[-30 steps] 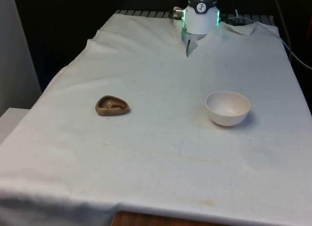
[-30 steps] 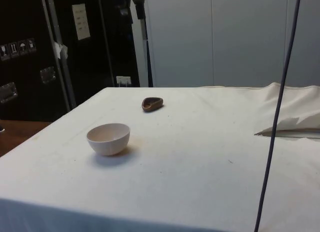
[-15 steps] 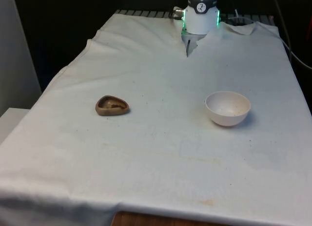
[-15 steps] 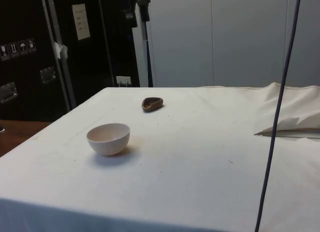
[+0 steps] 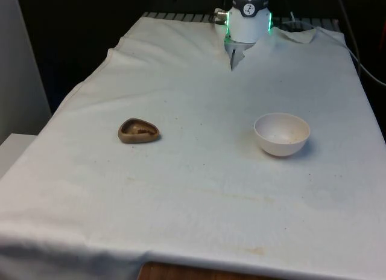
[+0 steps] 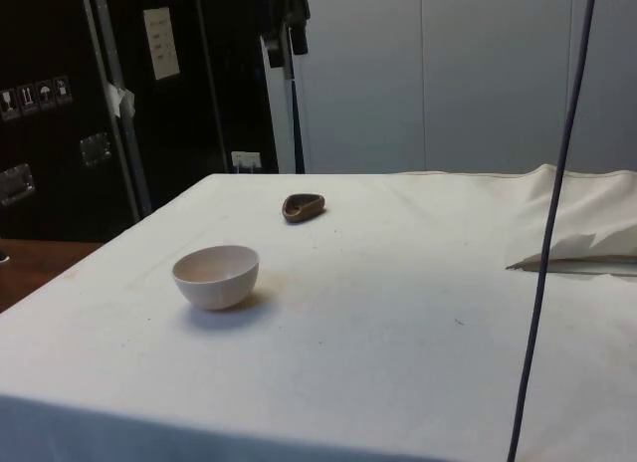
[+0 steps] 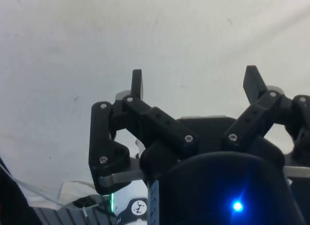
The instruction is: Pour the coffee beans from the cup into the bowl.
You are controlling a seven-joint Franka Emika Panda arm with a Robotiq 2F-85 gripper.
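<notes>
A small brown cup [image 5: 139, 131] is sitting on the white-clothed bench [image 5: 199, 189], left of centre in the front view, with dark coffee beans [image 5: 143, 132] showing inside it. A white bowl [image 5: 281, 134] is standing upright right of centre in that same view, well apart from the cup, and dark specks are showing on its inner wall. In the side view the bowl [image 6: 216, 276] is lying in the lower left of the frame, nearer the camera, while the cup [image 6: 303, 206] is resting farther back, near the middle of the frame.

The end effector [image 7: 193, 82] is hanging above bare cloth in the wrist view, its two black fingers [image 7: 136, 83] spread wide with nothing between them. In the side view it is showing as a dark shape [image 6: 284, 9] at the top of the frame, high above the bench and well clear of both the cup and the bowl. The cloth is lying mostly flat, with a raised fold [image 6: 582, 228] at the right edge of the side view.
</notes>
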